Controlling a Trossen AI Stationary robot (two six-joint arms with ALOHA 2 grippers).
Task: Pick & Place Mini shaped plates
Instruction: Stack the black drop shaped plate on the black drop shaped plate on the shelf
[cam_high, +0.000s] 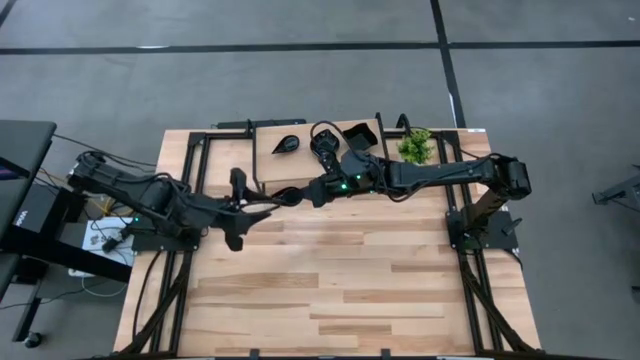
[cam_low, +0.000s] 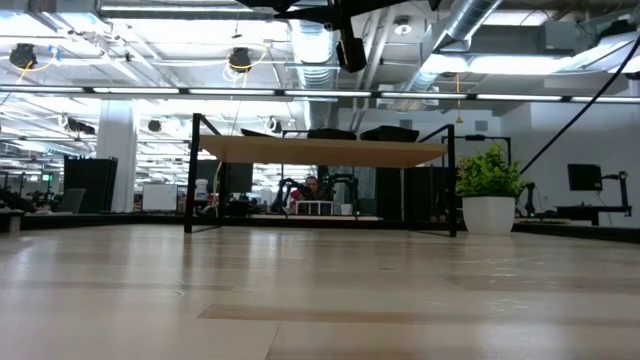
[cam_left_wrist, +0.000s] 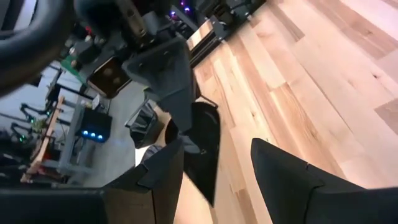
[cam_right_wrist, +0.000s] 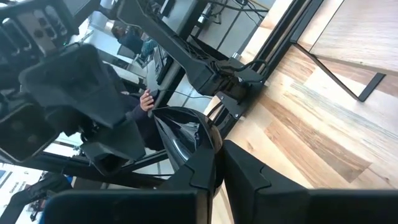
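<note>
Above the table's middle, my right gripper (cam_high: 300, 195) is shut on one small glossy black plate (cam_left_wrist: 205, 149). My left gripper (cam_high: 262, 207) faces it from the table's left, open. Its two fingers (cam_left_wrist: 165, 174) stand on either side of that plate, which is close to one of them. Three more mini shaped plates rest flat by the far edge: a teardrop one (cam_high: 288, 145), a scalloped round one (cam_high: 325, 137) and a square one (cam_high: 360, 133). My right gripper pinches the plate's rim (cam_right_wrist: 186, 146) between its two fingers (cam_right_wrist: 202, 168), which come nearly level from the table's right. The plate is lifted clear of the table and stands tilted on edge, reaching out past the fingertips. My left gripper: I cannot tell whether its near finger touches the plate.
A small green potted plant (cam_high: 415, 145) in a white pot (cam_low: 489, 214) stands at the far right of the table. Black frame rails (cam_high: 200, 165) run along the table's left, right and far sides. The near half is bare wood (cam_high: 340, 290).
</note>
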